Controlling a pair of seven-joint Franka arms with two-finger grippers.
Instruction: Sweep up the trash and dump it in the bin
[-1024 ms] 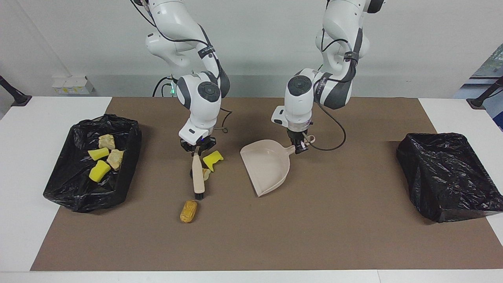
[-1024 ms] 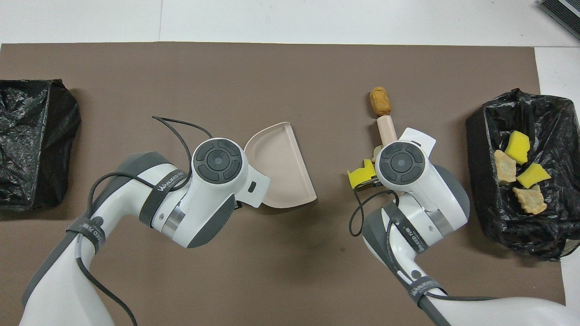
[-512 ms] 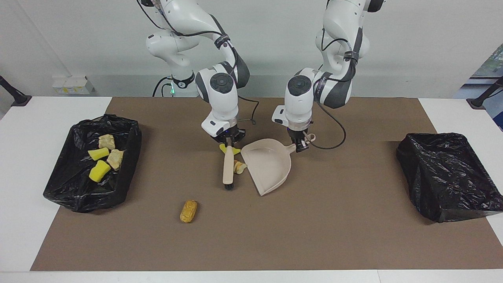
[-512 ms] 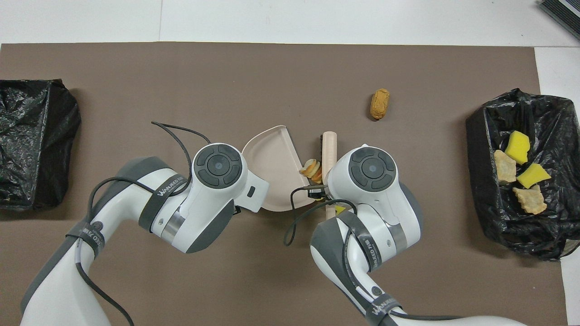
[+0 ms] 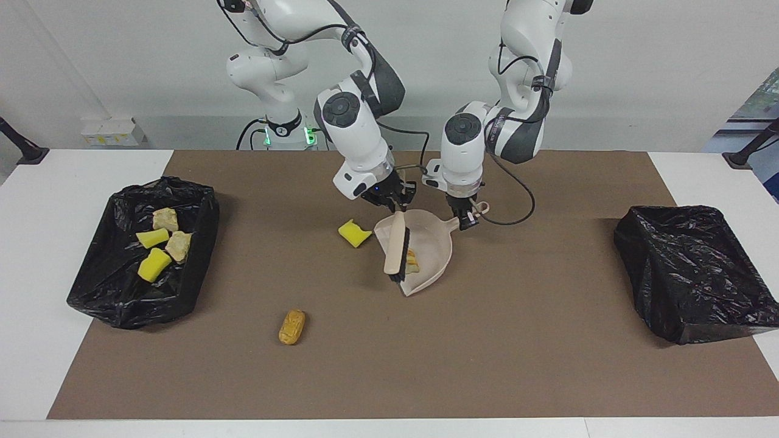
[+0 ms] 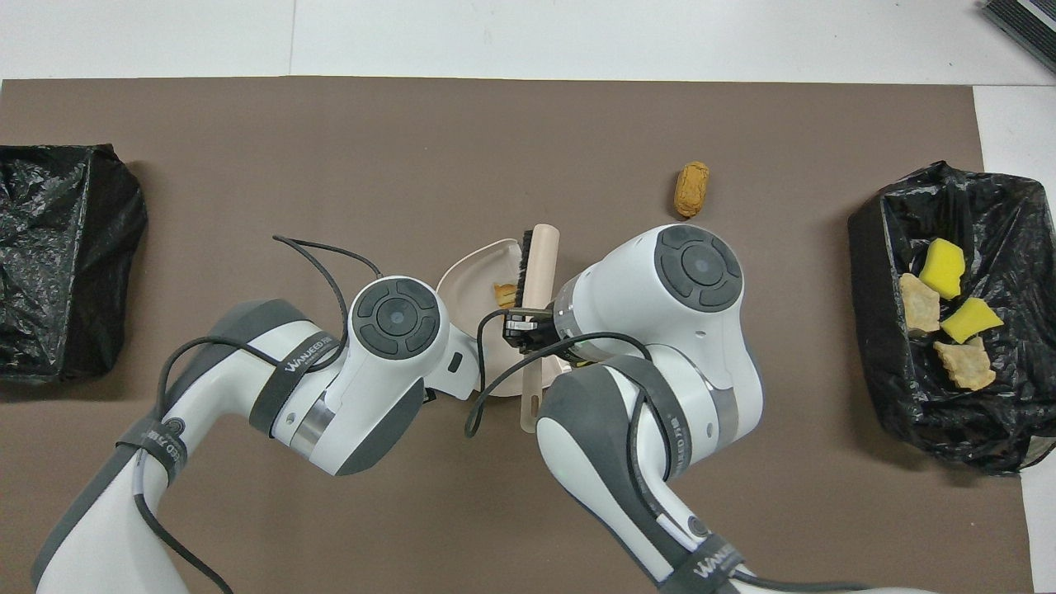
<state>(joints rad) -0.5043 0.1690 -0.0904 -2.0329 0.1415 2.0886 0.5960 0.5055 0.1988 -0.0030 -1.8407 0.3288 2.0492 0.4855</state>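
At right arm's end of table, lined bin (image 5: pixel 91 286) holds yellow and tan trash (image 5: pixel 159 245). Bread lump (image 5: pixel 292 326) lies loose on mat; yellow sponge (image 5: pixel 353 233) beside dustpan (image 5: pixel 435 255). Right gripper (image 5: pixel 389 201) clenched on brush (image 5: pixel 397 246), bristles held above dustpan and what looks like tan scrap (image 5: pixel 412 260). Left gripper (image 5: pixel 465 222) clamps dustpan handle.

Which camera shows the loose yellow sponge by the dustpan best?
The facing view: the yellow sponge lies in plain sight on the mat beside the dustpan, toward the right arm's end. In the overhead view the right arm covers all but a sliver of it.
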